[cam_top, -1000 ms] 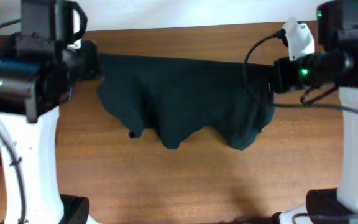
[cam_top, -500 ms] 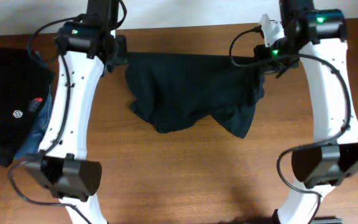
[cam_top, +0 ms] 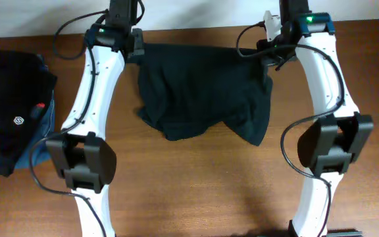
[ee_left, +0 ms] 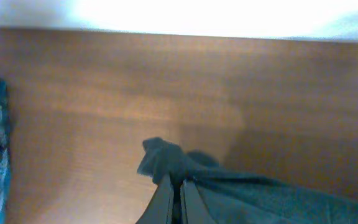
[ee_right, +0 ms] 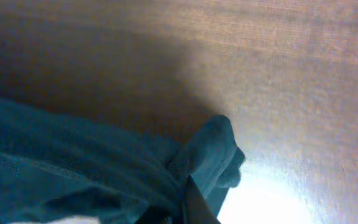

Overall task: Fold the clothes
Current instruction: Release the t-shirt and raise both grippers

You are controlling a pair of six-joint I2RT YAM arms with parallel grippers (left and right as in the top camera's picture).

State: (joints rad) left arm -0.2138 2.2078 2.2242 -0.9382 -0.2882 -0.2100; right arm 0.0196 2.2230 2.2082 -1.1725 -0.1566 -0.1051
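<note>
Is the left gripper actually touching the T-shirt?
Touching. The left wrist view shows the left gripper pinched shut on a bunched corner of the black T-shirt.

In my wrist views only the tips of my left gripper [ee_left: 174, 186] and right gripper [ee_right: 189, 198] show; the bottom edge cuts off the rest. Overhead, my wrists hide both at the corners of the plain black soft T-shirt [cam_top: 202, 92]. The blue denim piece [cam_top: 39, 146] lies mostly under the black logo garment [cam_top: 8, 99].
</note>
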